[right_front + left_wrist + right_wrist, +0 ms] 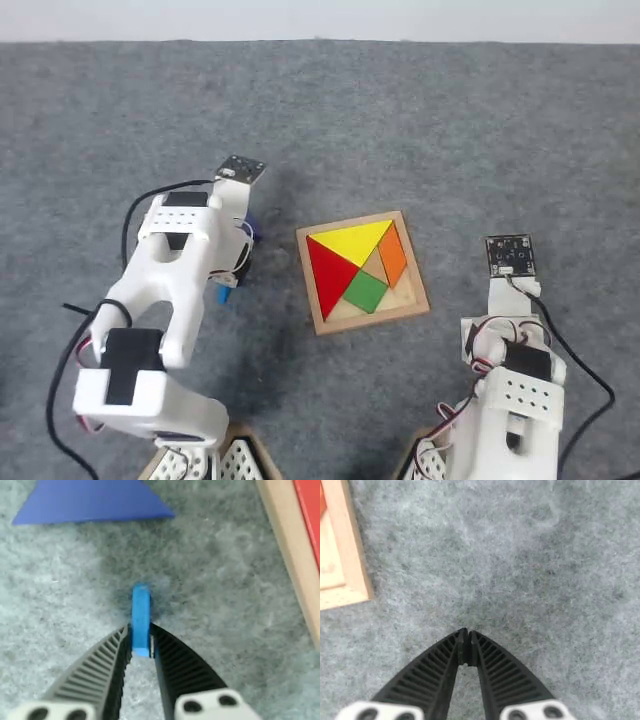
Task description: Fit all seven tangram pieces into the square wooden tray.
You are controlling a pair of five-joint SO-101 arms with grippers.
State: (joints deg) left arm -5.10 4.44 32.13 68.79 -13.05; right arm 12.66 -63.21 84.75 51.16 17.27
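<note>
High view: where is the tray?
– The tray (318, 322) lies on grey felt (450, 130) between the two arms. A yellow triangle (352, 242), a red triangle (328, 277), a green square (366, 292) and an orange piece (393, 256) sit inside it. Bare wood shows along its near and right sides.

And the arms?
– The left arm (180, 260) stands just left of the tray, and a bit of a blue piece (224, 294) pokes out beneath it. The right arm (515, 380) is near the tray's right corner.

Left wrist view?
– The left gripper (140, 630) is clamped on the blue piece, held on edge with its far end down by the felt. I cannot tell whether it touches. A dark blue triangle (90, 500) lies flat farther off, apart from it. The tray's rim and the red triangle show at one side.

Right wrist view?
– The right gripper (467, 632) has its fingers together with nothing between them, above bare felt. A tray corner is nearby, apart from it.

Any writing?
– A faint mark (326, 570) on the tray's floor, too blurred to read.
</note>
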